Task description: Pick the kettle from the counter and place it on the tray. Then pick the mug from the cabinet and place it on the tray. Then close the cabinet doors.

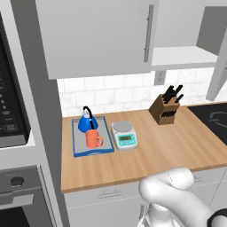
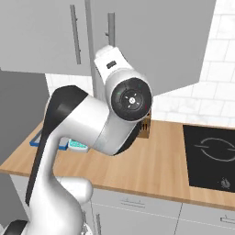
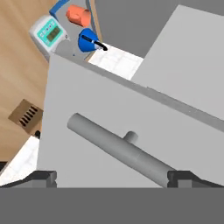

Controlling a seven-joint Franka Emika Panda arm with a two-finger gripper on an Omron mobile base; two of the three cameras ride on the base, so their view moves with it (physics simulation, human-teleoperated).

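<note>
The blue kettle (image 1: 87, 123) and the orange mug (image 1: 93, 139) both stand on the blue-rimmed tray (image 1: 74, 142) on the wooden counter (image 1: 168, 146). In the hand view the kettle (image 3: 89, 40) and mug (image 3: 78, 15) lie far below at the top left. My gripper (image 3: 113, 178) is open, close against a grey cabinet door (image 3: 83, 105). Its bar handle (image 3: 116, 146) runs slantwise between the two fingertips (image 3: 42, 177). In the left base view the cabinet's left door (image 1: 97, 35) is shut and the right door (image 1: 218, 66) stands open, baring the pale shelf (image 1: 181, 56).
A white-green scale (image 1: 124, 135) sits right of the tray, with a knife block (image 1: 166, 108) by the tiled wall and a black cooktop (image 1: 213, 117) at the far right. The oven column (image 1: 17, 111) rises on the left. My arm (image 2: 92, 119) reaches up before the doors.
</note>
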